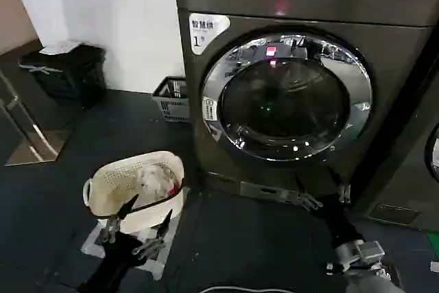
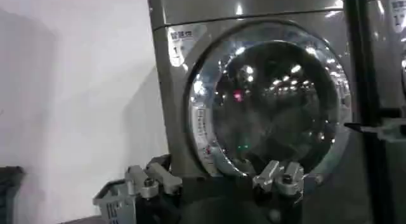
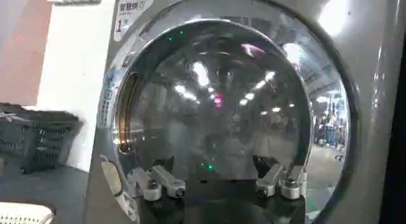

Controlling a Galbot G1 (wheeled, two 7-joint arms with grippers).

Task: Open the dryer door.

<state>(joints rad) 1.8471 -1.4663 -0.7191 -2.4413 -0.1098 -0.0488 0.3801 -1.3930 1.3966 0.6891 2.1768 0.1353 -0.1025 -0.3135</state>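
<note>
Dryer door [image 1: 287, 97] closed, right gripper [image 1: 322, 193] spread below it, left gripper [image 1: 135, 223] spread, low.

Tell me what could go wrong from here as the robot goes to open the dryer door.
1. The right tool is open, low before the dryer, below the dryer door. Its chrome ring looks smooth and shiny, so the fingers might slip.
2. The door seems hinged beside the white sticker; swinging out, it could hit the laundry basket on the floor there.
3. The left tool hangs open over that basket, possibly in the door's path.
</note>
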